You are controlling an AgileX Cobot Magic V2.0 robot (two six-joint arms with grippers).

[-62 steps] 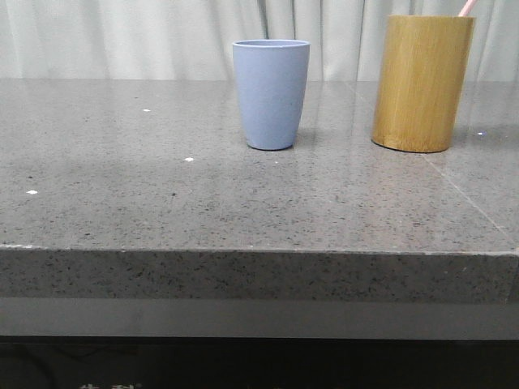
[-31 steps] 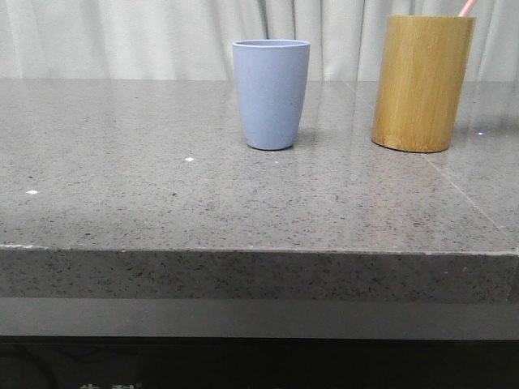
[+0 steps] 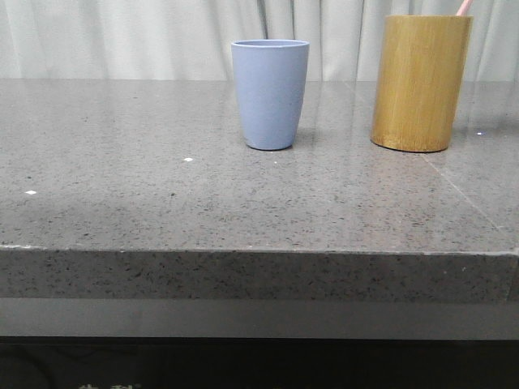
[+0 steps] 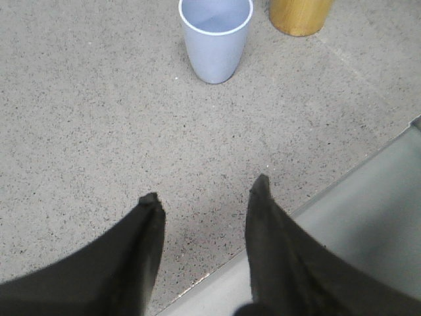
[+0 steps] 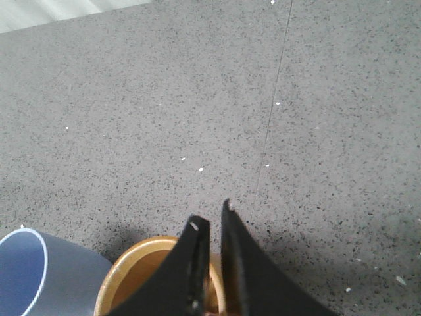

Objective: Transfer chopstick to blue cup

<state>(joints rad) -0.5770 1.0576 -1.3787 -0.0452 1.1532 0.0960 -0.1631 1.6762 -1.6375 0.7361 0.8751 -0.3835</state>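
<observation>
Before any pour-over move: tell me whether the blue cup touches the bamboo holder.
Apart. The front view shows bare countertop between the blue cup and the bamboo holder.

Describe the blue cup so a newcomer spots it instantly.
On the grey speckled stone counter, two containers stand well in from the back edge. The blue cup is the left one: matte grey-blue, tapered, handleless, empty, and shorter than the yellow-brown bamboo holder beside it.

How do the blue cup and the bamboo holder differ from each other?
The blue cup is matte grey-blue and tapers toward its base; the bamboo holder is yellow-brown, straight-sided and taller. The cup looks empty; a pink chopstick rises from the holder. Both stand upright on the table.
</observation>
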